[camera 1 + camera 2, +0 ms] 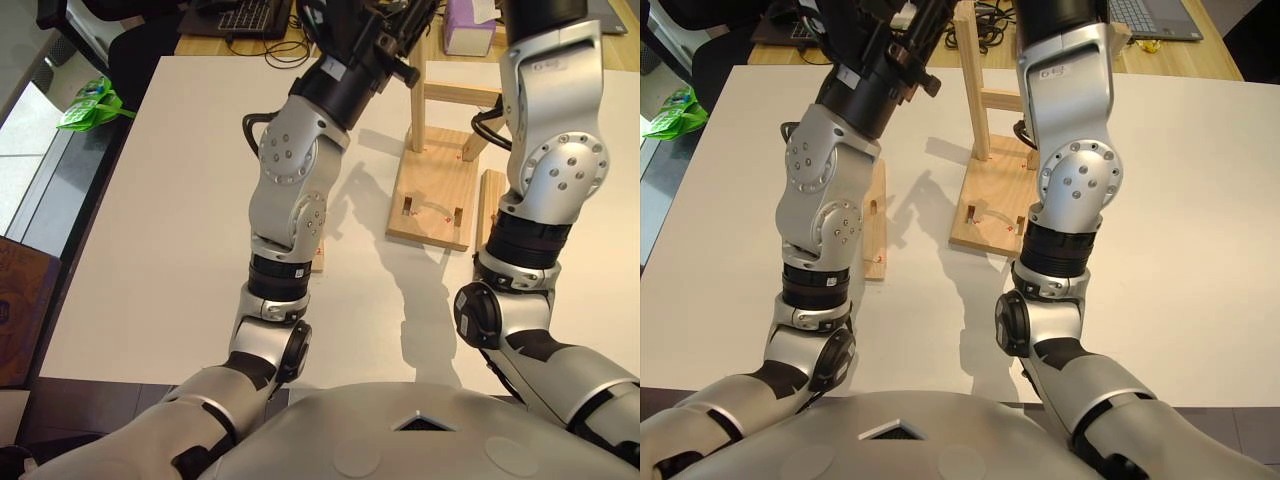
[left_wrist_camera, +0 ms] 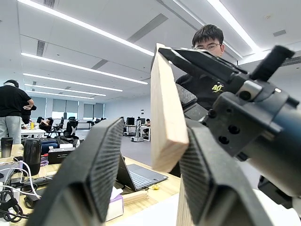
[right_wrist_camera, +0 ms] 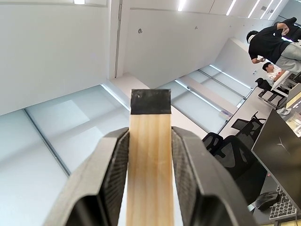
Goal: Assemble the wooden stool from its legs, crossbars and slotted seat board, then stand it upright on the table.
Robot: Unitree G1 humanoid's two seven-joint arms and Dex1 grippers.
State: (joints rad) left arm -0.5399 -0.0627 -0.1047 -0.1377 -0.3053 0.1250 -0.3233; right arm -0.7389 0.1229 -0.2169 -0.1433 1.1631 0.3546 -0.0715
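Partly assembled. Pale slotted wooden seat board (image 1: pixel 430 205) flat on white surface (image 1: pixel 150 220). Light square wooden leg (image 1: pixel 418 105) upright at board's far side, short wooden crossbar (image 1: pixel 462 95) joined partway up it. Right hand (image 3: pixel 149 141) clenched on leg's black-capped end. Left hand (image 2: pixel 150 150) released, straddling apparently the same leg. Flat slotted wooden piece (image 1: pixel 876 225) loose beside left arm. Judged left: remaining legs, crossbars, righting.

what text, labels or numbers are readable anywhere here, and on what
No text can be read clearly.
green bag: print too small to read.
purple box: print too blurred to read.
seat board: only small red marks, no words or numbers.
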